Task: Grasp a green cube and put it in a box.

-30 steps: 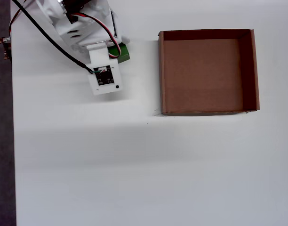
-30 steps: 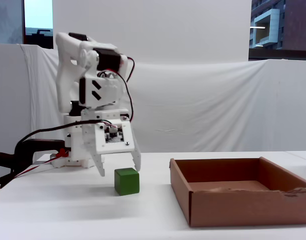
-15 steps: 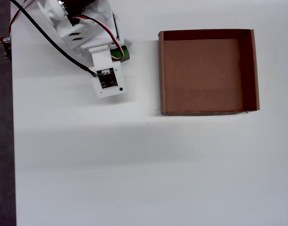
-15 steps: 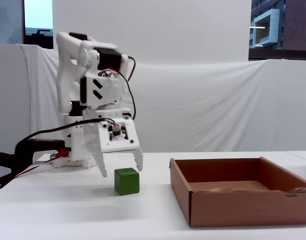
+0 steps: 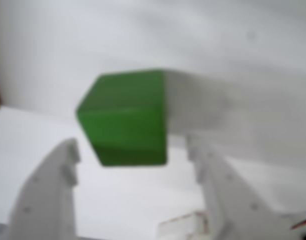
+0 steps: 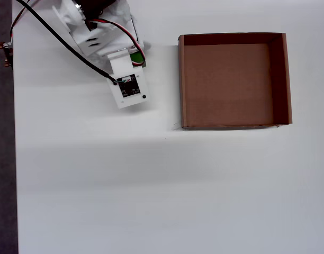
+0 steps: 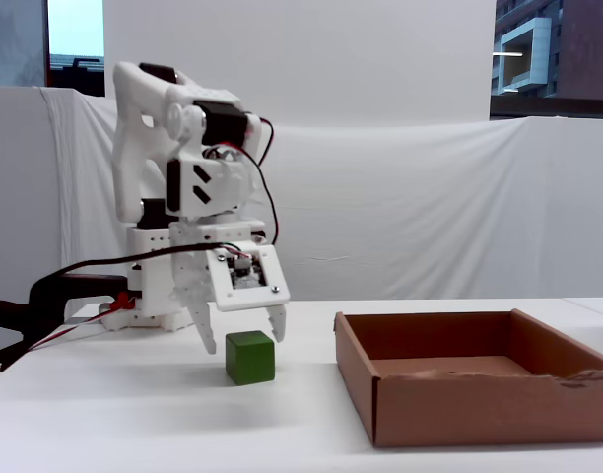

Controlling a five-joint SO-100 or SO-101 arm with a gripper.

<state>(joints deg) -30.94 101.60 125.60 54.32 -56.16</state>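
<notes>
The green cube (image 7: 250, 357) stands on the white table, left of the box (image 7: 479, 409). My gripper (image 7: 243, 338) is open and hangs over it, one fingertip on each side near the cube's top. In the wrist view the cube (image 5: 125, 117) fills the middle, just beyond and between the two white fingers (image 5: 48, 200), without contact; my gripper (image 5: 132, 145) holds nothing. From overhead only a green sliver of the cube (image 6: 135, 57) shows beside the wrist. The brown cardboard box (image 6: 181, 79) lies to the right, with nothing in it.
The arm's white base (image 7: 144, 286) stands at the back left, with black and red cables (image 6: 51, 37) trailing from it. The table's left edge (image 6: 14, 159) borders a dark floor. A white cloth backdrop (image 7: 430, 217) hangs behind the table.
My gripper has shifted toward the box side and over the cube, covering more of it from overhead. Its fingertips now straddle the cube. The cube and box have not moved.
</notes>
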